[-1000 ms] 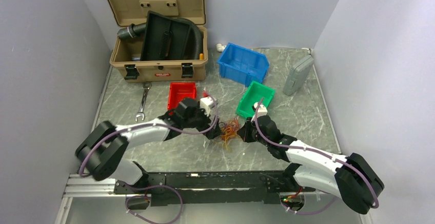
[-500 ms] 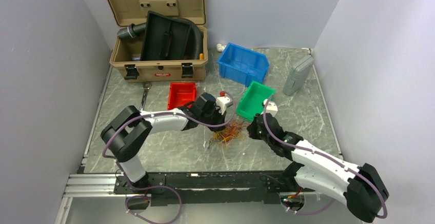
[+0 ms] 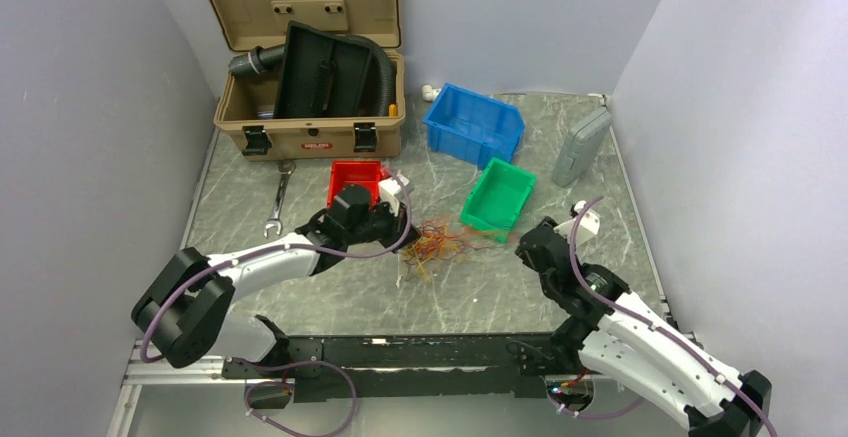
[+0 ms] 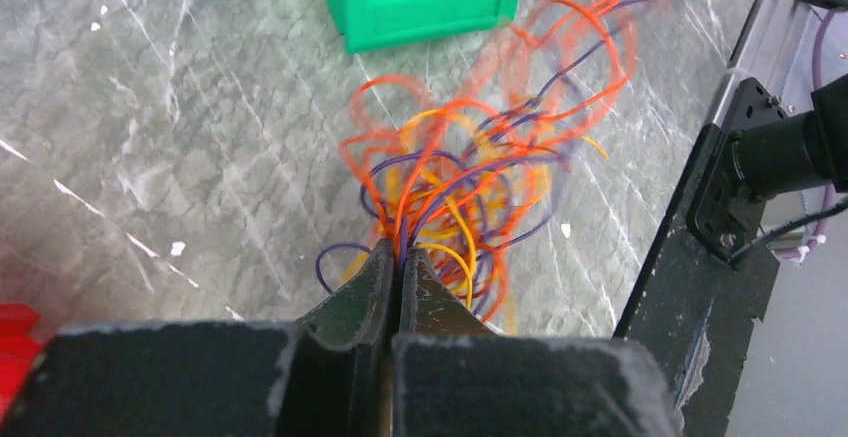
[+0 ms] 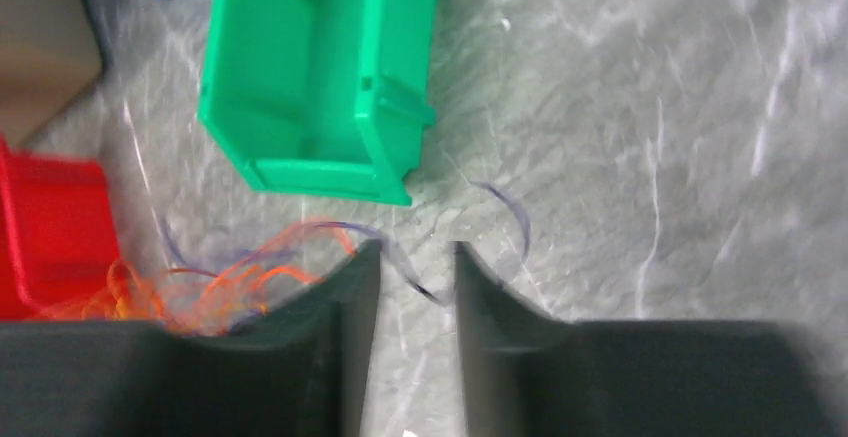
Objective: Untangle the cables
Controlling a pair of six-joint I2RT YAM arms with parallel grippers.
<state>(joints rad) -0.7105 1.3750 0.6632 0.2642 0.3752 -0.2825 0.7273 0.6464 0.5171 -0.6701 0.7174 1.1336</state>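
The cables (image 3: 440,241) are a loose tangle of thin orange, yellow and purple wires held up above the marble table, between the two arms. My left gripper (image 3: 403,236) is at the tangle's left end. In the left wrist view it (image 4: 400,253) is shut on a few strands of the cables (image 4: 470,182), which fan out ahead of the fingertips. My right gripper (image 3: 530,245) stands apart to the right of the tangle. In its own view it (image 5: 415,253) is open, with one thin purple strand (image 5: 425,282) lying loose across the gap.
A green bin (image 3: 500,195) sits just behind the cables, a red bin (image 3: 355,179) behind my left wrist, a blue bin (image 3: 475,122) farther back. A tan toolbox (image 3: 300,137) with a black hose stands at the back left, a wrench (image 3: 279,197) beside it, a grey case (image 3: 580,147) at the right.
My left gripper shut on the cables and drew back to the left. My right gripper opened, let the strands go and pulled away to the right. The tangle spread out.
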